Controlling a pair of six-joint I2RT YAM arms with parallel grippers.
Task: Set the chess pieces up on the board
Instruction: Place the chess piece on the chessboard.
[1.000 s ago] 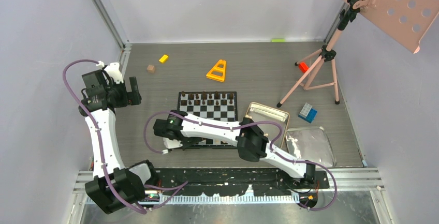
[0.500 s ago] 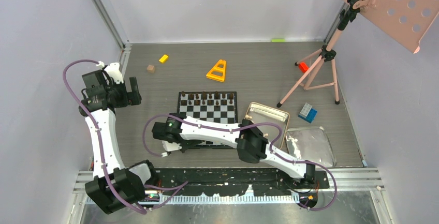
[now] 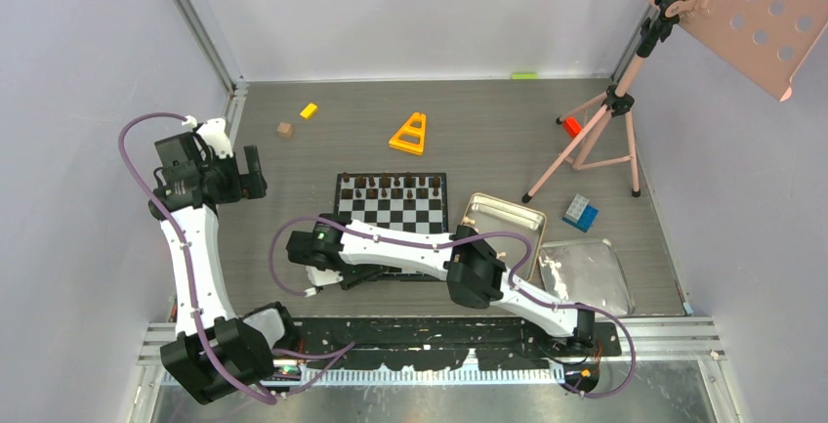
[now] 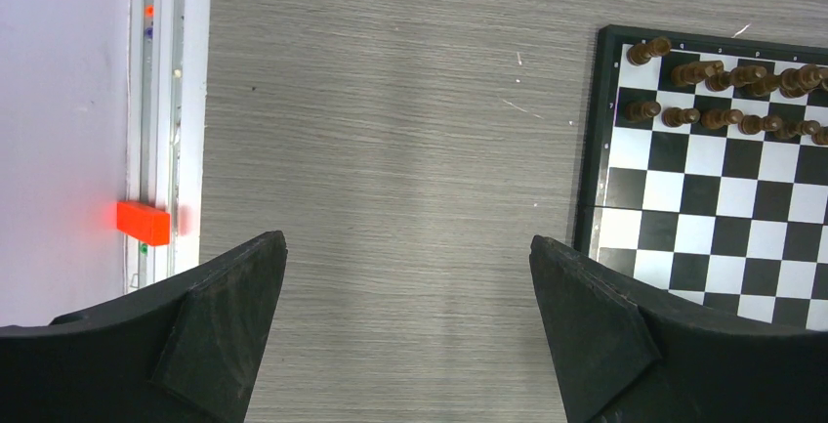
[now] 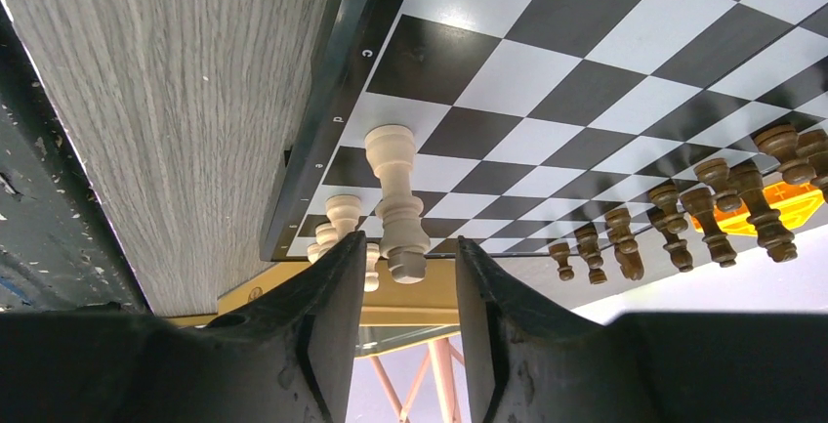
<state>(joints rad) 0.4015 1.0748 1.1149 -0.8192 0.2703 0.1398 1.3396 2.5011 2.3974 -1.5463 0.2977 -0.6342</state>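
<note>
The checkered board (image 3: 391,210) lies mid-table, with dark brown chess pieces (image 3: 391,187) in two rows at its far edge. My right gripper (image 3: 339,273) reaches over the board's near left corner. In the right wrist view the board (image 5: 547,71) carries a tall pale piece (image 5: 395,198) standing upright between the tips of my right gripper (image 5: 410,247), which is open with a gap on each side. Smaller pale pieces (image 5: 342,213) stand behind it and dark pieces (image 5: 683,213) farther off. My left gripper (image 4: 406,240) is open and empty over bare table left of the board (image 4: 718,218).
A silver tray (image 3: 503,218) sits right of the board, with a crinkled clear bag (image 3: 586,272) beyond it. An orange triangle (image 3: 408,135), a yellow block (image 3: 309,110) and a brown cube (image 3: 284,130) lie at the back. A pink tripod (image 3: 605,130) and a blue cube (image 3: 580,213) stand at the right.
My right wrist has shifted slightly toward the near edge of the board. The left arm has not moved.
</note>
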